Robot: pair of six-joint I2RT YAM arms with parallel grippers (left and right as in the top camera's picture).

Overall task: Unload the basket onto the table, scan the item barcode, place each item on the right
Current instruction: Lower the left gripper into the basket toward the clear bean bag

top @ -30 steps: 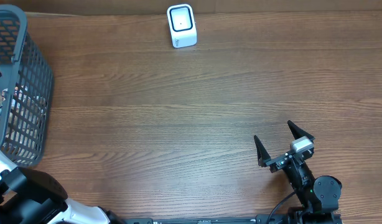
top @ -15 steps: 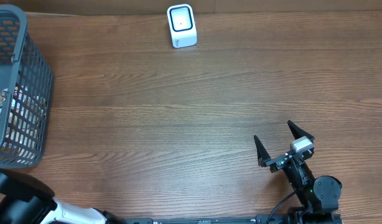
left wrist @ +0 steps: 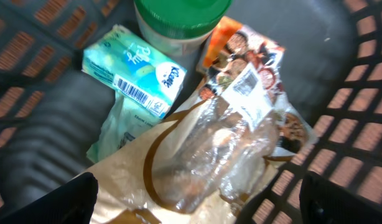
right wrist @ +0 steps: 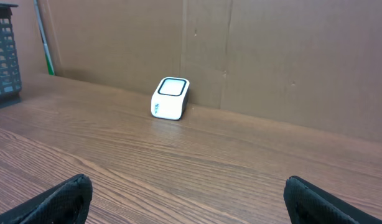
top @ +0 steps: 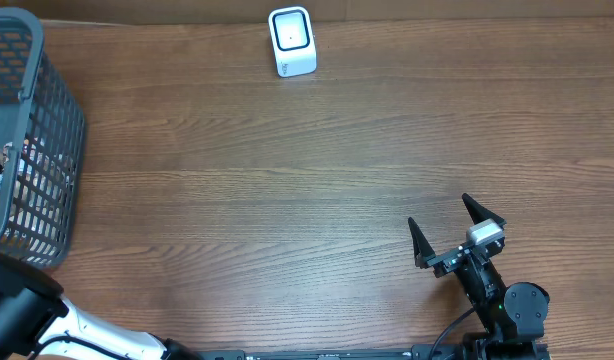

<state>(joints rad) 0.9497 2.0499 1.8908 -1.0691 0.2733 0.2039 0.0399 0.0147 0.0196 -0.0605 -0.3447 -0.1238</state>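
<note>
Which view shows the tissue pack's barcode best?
The left wrist view: the tissue pack lies in the basket with its barcode facing up, beside a green-lidded jar. Overhead, the basket sits at the frame edge and the pack cannot be made out. The right wrist view catches only a basket corner.

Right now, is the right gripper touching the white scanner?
Apart. The overhead view shows the right gripper near the front edge, the scanner at the far edge, bare table between.

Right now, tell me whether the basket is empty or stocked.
Stocked: inside the basket lie a tissue pack, a green-lidded jar and plastic-wrapped packets.
</note>
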